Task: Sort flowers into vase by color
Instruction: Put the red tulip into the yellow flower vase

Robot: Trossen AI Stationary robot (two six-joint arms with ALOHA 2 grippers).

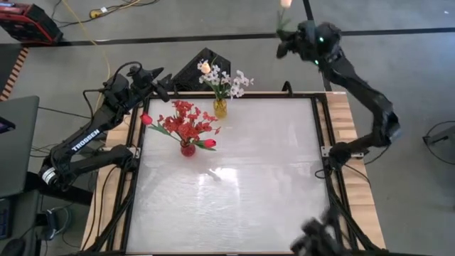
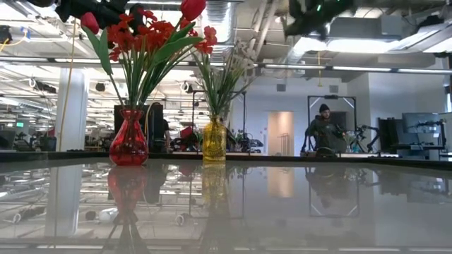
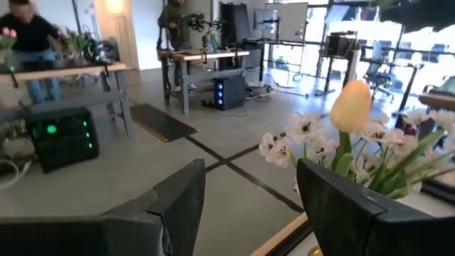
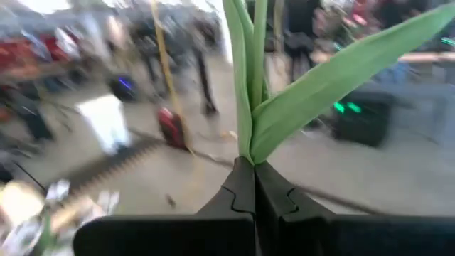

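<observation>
A grey concrete floor surrounds the glossy white desk [image 1: 234, 178], where a red vase [image 1: 188, 148] gathers the red flowers [image 1: 186, 122] and a yellow vase [image 1: 220, 108] the pale ones, so each colour has its own home. The right gripper [image 4: 254, 186] is clamped on a green stem [image 4: 245, 85], its cream tulip [image 1: 286, 3] lifted beyond the desk's far edge, well apart from the yellow vase, probably its destination. The left gripper [image 3: 249, 195] waits half open near that vase.
</observation>
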